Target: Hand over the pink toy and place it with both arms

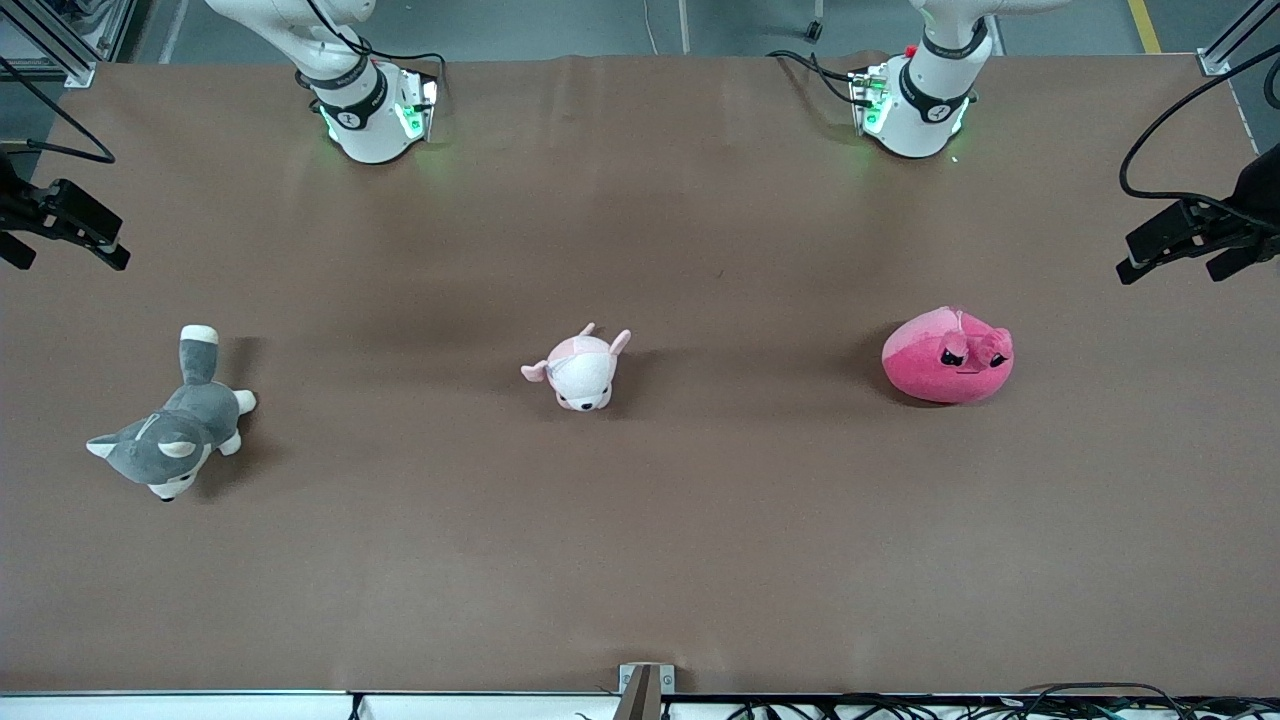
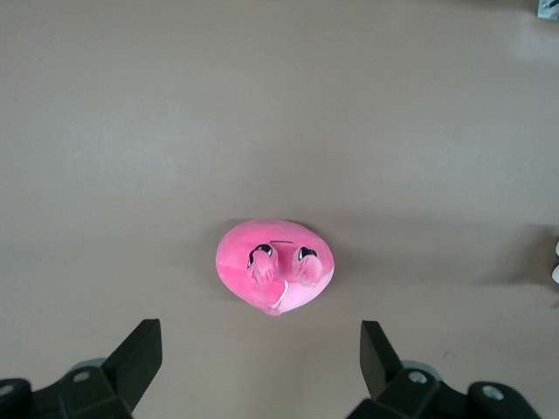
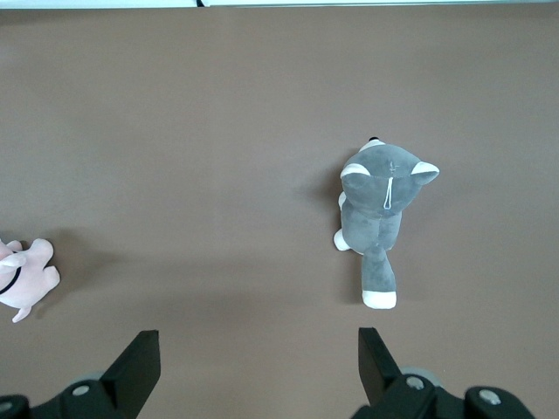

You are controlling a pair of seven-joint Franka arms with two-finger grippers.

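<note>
Both open pincers, left pincer (image 2: 262, 349) and right pincer (image 3: 260, 349), hover above the table.

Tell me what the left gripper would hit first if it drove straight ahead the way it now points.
Most likely bare table, or just the edge of the pink toy. The left gripper hangs open above the table, pointing down, and the toy sits just ahead of the gap between its fingers. Depth is unclear.
</note>
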